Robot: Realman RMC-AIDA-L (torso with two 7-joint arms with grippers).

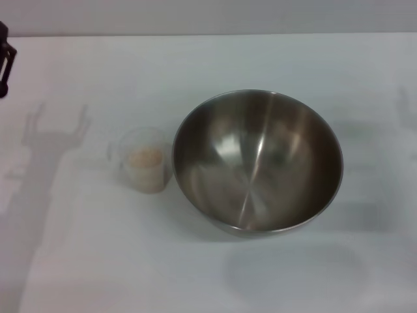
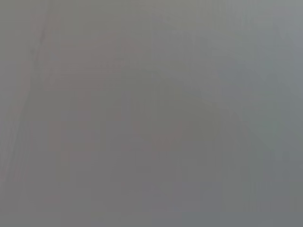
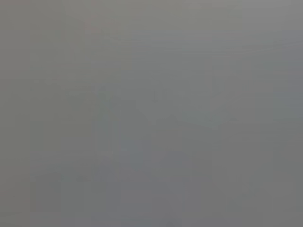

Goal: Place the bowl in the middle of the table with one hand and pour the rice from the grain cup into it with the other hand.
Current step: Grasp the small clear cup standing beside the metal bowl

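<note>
The large steel bowl (image 1: 257,160) stands upright and empty on the white table (image 1: 98,261), a little right of the middle in the head view. Just to its left, almost touching its rim, stands the small clear grain cup (image 1: 142,160) with pale rice (image 1: 145,158) in it. Nothing holds either of them. A dark part of my left gripper (image 1: 5,59) shows at the far left edge, well away from the cup. My right gripper is out of view. Both wrist views show only a plain grey surface.
The table's back edge (image 1: 208,34) runs along the top of the head view. Shadows of the arms fall on the tabletop at the left and faintly at the right.
</note>
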